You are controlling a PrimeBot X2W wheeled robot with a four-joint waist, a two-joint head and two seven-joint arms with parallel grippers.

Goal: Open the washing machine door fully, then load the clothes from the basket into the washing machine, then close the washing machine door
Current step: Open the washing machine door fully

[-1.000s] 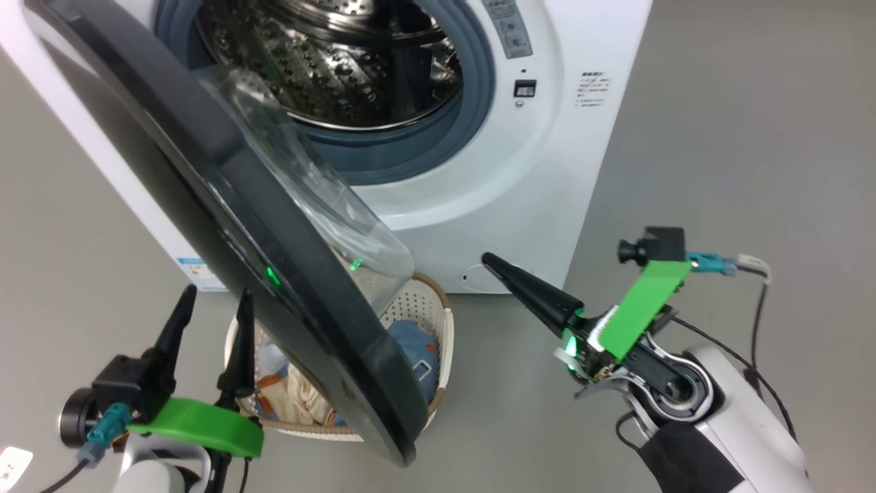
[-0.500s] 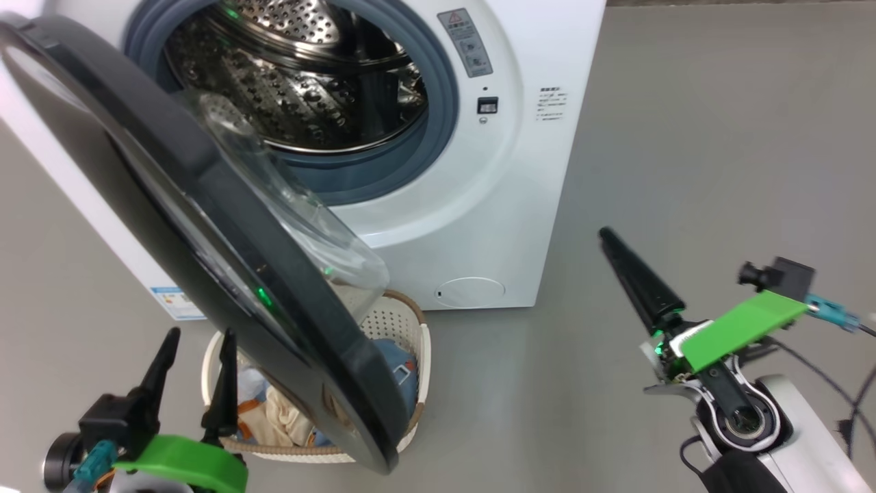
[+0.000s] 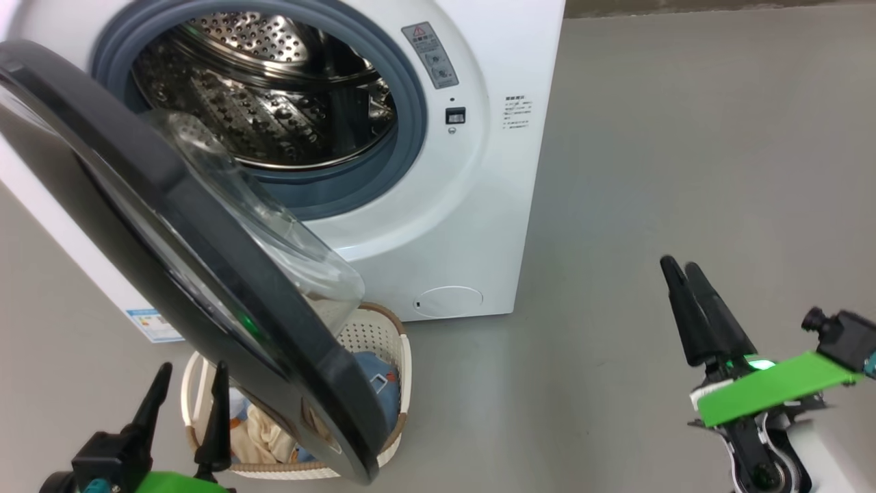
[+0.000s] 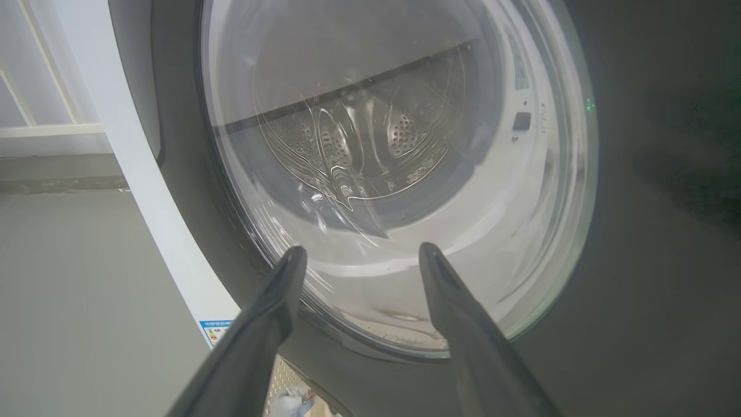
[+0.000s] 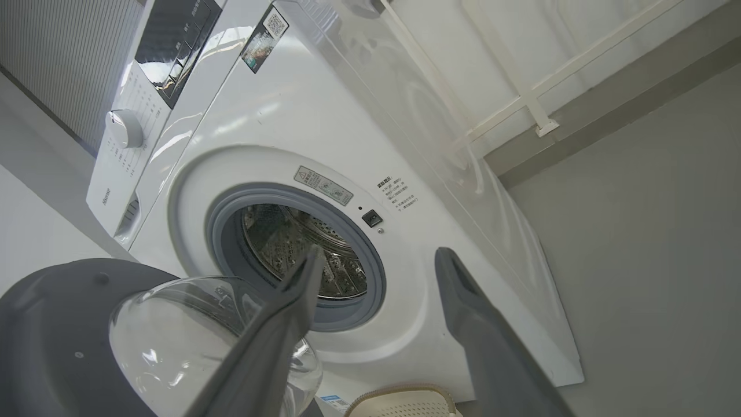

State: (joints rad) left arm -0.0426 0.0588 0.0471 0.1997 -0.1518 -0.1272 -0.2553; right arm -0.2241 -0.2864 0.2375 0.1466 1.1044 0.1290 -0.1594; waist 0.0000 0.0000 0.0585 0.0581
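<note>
Looking down from the head view, I see the basket on the floor just in front of the washing machine, half hidden under the washing machine door. The clothes lie inside it, cream and blue. The steel drum shows its perforated wall. The door hangs swung out, glossy black, with a clear bulging bowl. The left gripper stands beside the basket, and the right gripper is well off to the right. In the left wrist view, the fingers are parted before the door's glass. In the right wrist view, the fingers are wide apart, gripping nothing.
</note>
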